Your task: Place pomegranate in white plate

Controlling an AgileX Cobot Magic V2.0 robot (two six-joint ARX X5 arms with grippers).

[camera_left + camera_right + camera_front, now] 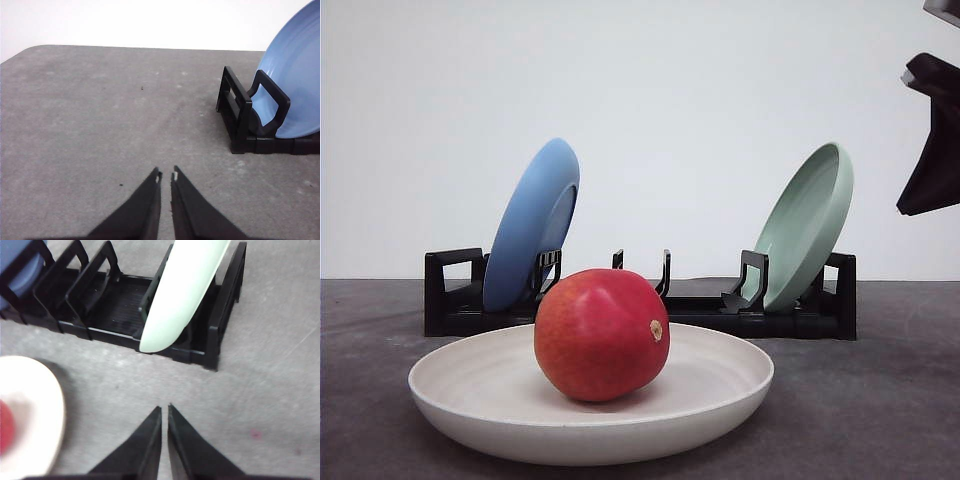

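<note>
- I see the pomegranate [601, 335] resting in the white plate [470, 395], near centre: placement looks done.
- My left gripper [166, 176] and right gripper [164, 409] are both closed, empty; only retreat remains, I judge.

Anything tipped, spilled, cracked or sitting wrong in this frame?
Nothing stands out. The pomegranate rests inside the white plate, which sits flat on the table. The blue plate and pale green plate lean in the black rack as racked plates would. No spill or damage shows.
</note>
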